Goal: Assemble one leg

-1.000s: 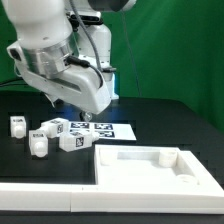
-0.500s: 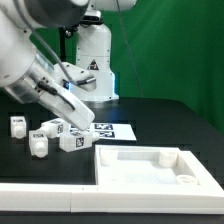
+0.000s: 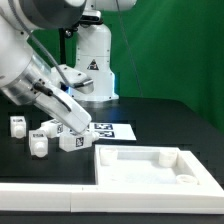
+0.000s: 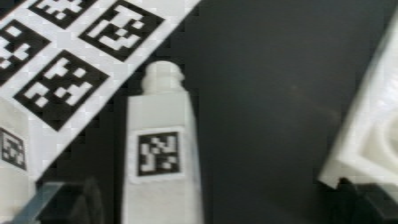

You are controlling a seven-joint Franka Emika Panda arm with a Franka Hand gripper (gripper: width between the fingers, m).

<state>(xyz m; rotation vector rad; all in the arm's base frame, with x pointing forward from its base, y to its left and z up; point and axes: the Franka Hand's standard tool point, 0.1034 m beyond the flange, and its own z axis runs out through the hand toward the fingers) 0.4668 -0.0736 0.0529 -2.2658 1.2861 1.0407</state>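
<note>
Approach step: gripper (image 3: pixel 76 127) low over leg (image 4: pixel 160 125), which lies flat just beside marker board (image 3: pixel 113 130), at board's 8 o'clock in exterior view. Jaw spacing: open. Next move likely needs centring over leg, descent, grasp.

White leg (image 4: pixel 164 112) with black-and-white square tag (image 4: pixel 160 154); black table (image 3: pixel 165 118); green backdrop (image 3: pixel 170 50); white panel (image 3: pixel 135 168)

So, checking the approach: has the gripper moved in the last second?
Yes. The gripper has come down, from above the marker board to low by its end on the exterior view's left, near a leg.
</note>
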